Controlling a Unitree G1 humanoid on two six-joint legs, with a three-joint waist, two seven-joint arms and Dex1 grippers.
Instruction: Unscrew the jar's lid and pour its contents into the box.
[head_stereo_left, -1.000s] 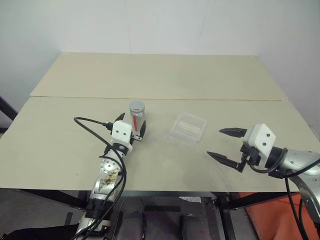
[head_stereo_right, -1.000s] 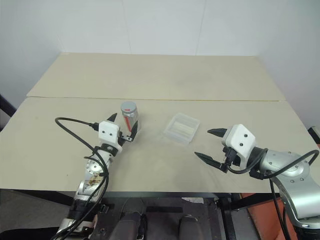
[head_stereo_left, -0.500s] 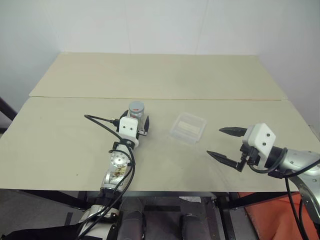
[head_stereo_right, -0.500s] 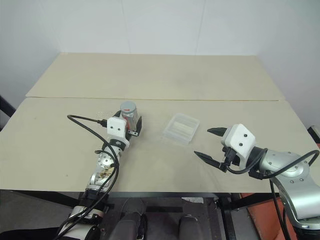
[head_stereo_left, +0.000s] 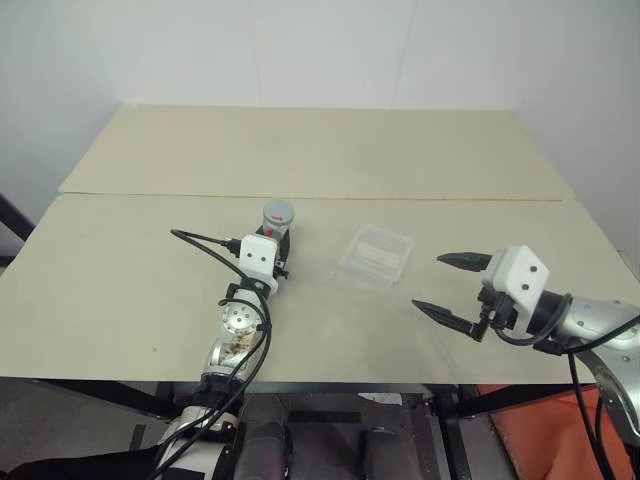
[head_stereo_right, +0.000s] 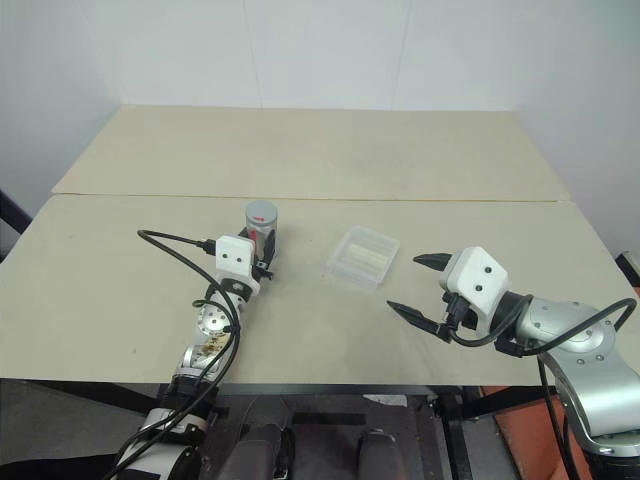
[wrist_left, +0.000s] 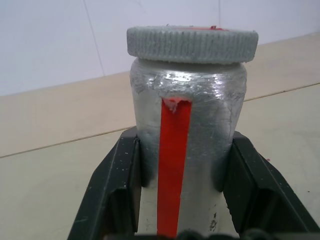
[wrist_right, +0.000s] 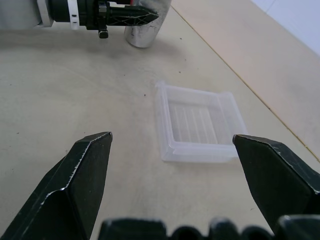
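The silvery-grey jar (head_stereo_left: 277, 226) with a red stripe stands upright on the table, left of centre. Its ribbed grey lid (wrist_left: 192, 44) sits on top. My left gripper (head_stereo_left: 277, 243) is shut on the jar's body below the lid, and its black fingers (wrist_left: 122, 185) press both sides. The contents are hidden inside the jar. The clear plastic box (head_stereo_left: 376, 256) lies flat to the right of the jar. My right gripper (head_stereo_left: 428, 282) hovers open to the right of the box and holds nothing. Its fingers (wrist_right: 75, 185) frame the box.
The beige table (head_stereo_left: 330, 150) has a seam across its middle, with bare surface behind the jar and box. A black cable (head_stereo_left: 200, 240) loops from my left wrist. The table's front edge runs just below both arms.
My left gripper moved forward around the jar and closed on it. The right gripper stayed where it was, open.
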